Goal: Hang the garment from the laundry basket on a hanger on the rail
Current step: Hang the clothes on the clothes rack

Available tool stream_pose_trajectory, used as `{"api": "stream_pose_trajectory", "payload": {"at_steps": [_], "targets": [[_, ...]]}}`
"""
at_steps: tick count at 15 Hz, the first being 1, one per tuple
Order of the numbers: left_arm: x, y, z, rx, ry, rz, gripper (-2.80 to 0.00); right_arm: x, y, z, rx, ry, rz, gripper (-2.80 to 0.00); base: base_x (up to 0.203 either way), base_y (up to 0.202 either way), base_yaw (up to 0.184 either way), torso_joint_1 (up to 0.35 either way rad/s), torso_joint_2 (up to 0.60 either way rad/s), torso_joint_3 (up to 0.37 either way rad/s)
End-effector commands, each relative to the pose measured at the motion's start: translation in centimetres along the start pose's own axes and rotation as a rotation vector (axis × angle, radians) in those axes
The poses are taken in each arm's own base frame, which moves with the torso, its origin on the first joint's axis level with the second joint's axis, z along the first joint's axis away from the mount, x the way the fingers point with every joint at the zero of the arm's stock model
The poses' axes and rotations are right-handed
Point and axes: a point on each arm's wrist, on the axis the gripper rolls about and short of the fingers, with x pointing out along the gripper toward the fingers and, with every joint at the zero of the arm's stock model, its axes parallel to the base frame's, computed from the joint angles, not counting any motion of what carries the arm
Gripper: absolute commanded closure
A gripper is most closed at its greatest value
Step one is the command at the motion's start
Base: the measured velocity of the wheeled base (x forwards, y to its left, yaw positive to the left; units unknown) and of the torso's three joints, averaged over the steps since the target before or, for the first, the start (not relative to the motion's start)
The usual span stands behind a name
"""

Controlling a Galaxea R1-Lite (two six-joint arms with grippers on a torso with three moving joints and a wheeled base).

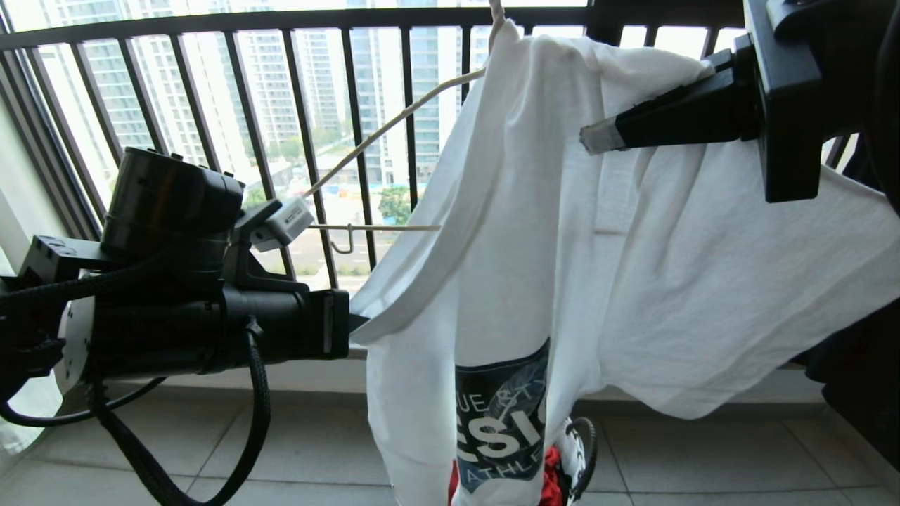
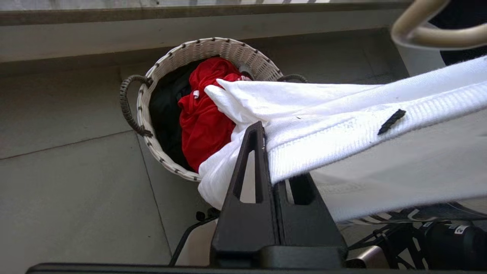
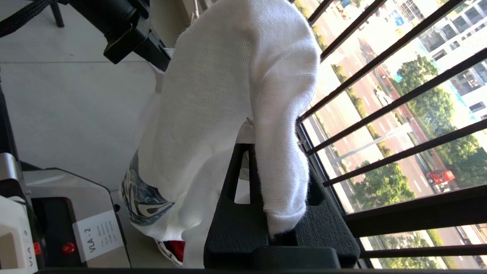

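The white garment (image 1: 633, 267) with its dark blue chest graphic (image 1: 503, 414) hangs draped over the right side of the cream wire hanger (image 1: 394, 123). The hanger's left shoulder and bottom wire stick out bare. My left gripper (image 1: 355, 325) is shut on the garment's ribbed edge (image 2: 342, 133), low on the left. My right gripper (image 1: 594, 137) is shut on a fold of the garment (image 3: 281, 182), high on the right. The laundry basket (image 2: 213, 47) stands on the floor below, and the garment's lower end trails into it. The rail is out of view.
The black railing of thin vertical bars (image 1: 351, 140) stands right behind the garment. In the basket lie a red cloth (image 2: 205, 121) and a black garment (image 2: 165, 114). Grey floor tiles (image 1: 703, 464) spread around it. The robot's base (image 3: 57, 213) is below the right arm.
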Motion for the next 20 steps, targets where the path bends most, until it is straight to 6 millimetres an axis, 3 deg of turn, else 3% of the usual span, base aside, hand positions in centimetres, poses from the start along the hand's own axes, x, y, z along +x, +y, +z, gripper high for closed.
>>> {"api": "stream_pose_trajectory", "payload": {"at_steps": [1, 10, 14, 20], "targets": [[-0.3, 1.0, 0.6, -0.011, -0.029, 0.033, 0.0, -0.6, -0.3, -0.2, 0.004, 0.006, -0.019, 0.0, 0.0, 0.0, 0.0, 0.0, 0.0, 0.0], [-0.7, 2.8, 1.9, -0.036, -0.083, 0.095, 0.0, -1.6, -0.7, -1.2, 0.024, 0.04, -0.047, 0.0, 0.0, 0.0, 0.0, 0.0, 0.0, 0.0], [0.7, 3.5, 1.7, -0.047, -0.044, 0.114, 0.0, -2.1, -0.7, -1.1, 0.022, 0.027, -0.049, 0.0, 0.0, 0.0, 0.0, 0.0, 0.0, 0.0], [-1.5, 3.7, 3.0, -0.057, -0.131, 0.126, 0.0, -0.9, -0.6, -2.9, 0.045, 0.104, -0.024, 0.0, 0.0, 0.0, 0.0, 0.0, 0.0, 0.0]]}}
